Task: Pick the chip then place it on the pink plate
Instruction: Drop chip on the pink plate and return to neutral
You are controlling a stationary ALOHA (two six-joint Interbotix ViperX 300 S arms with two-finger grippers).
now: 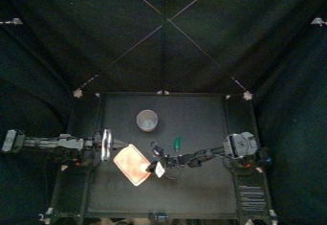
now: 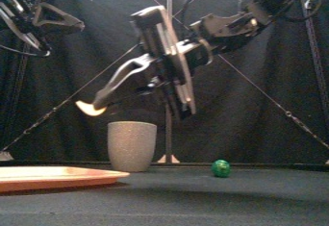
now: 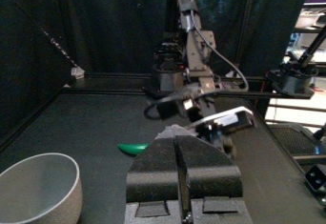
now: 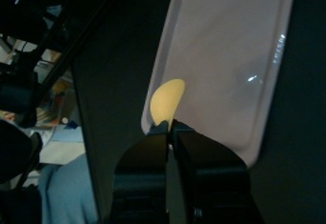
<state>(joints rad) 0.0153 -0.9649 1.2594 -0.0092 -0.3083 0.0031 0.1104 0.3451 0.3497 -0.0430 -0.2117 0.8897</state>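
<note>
One chip (image 4: 169, 99), tight in our right pincer (image 4: 171, 127), above the pink plate's (image 4: 235, 47) edge; our left pincer (image 3: 182, 136) narrow, jaws together.

A robotics lab test booth: black curtains (image 1: 64, 37) hang around a small black desk (image 1: 192, 195), with a left arm (image 1: 57, 144) and a right arm (image 1: 211, 154) mounted at its sides.
</note>
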